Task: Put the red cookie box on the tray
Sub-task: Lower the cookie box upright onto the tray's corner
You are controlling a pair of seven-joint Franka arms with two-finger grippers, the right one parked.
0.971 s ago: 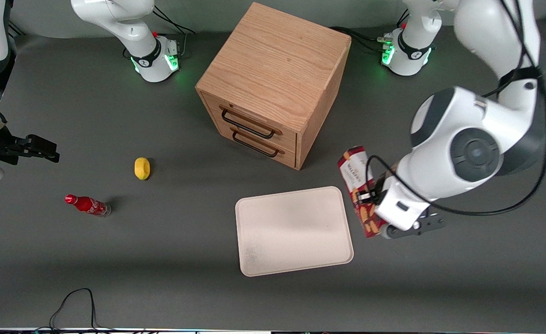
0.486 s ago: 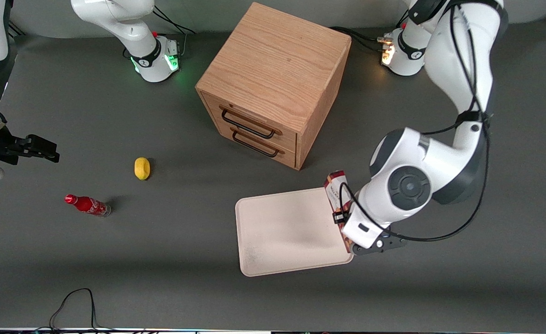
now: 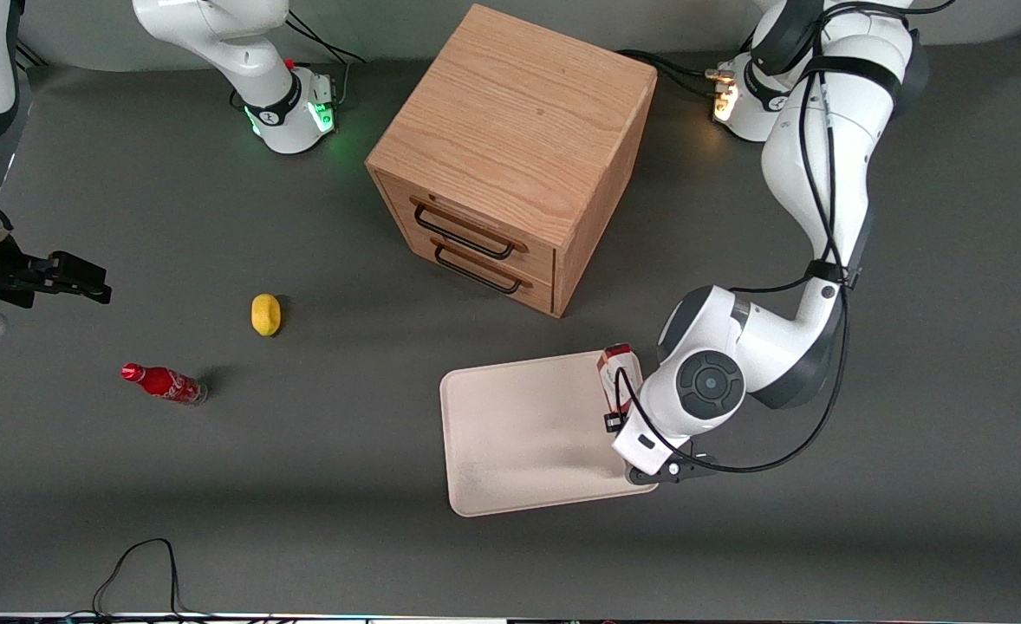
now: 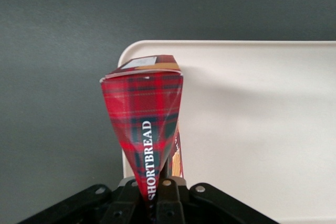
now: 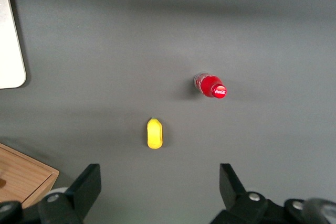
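The red cookie box (image 3: 615,370) (image 4: 147,129), tartan red with "SHORTBREAD" lettering, hangs in my gripper (image 3: 627,416) (image 4: 157,195), which is shut on it. The box is held over the edge of the cream-white tray (image 3: 528,433) (image 4: 262,129) that lies toward the working arm's end of the table. In the front view the arm's wrist covers most of the box; only its white end shows. The wrist view shows the box squeezed thin between the fingers, with the tray's rounded corner right beside its free end.
A wooden two-drawer cabinet (image 3: 515,156) stands farther from the front camera than the tray. A yellow lemon-like object (image 3: 265,314) and a small red soda bottle (image 3: 164,383) lie toward the parked arm's end. A black cable (image 3: 138,568) loops at the near table edge.
The gripper has carried the cookie box from the bare table beside the tray to above the tray's edge, and it has come down lower.
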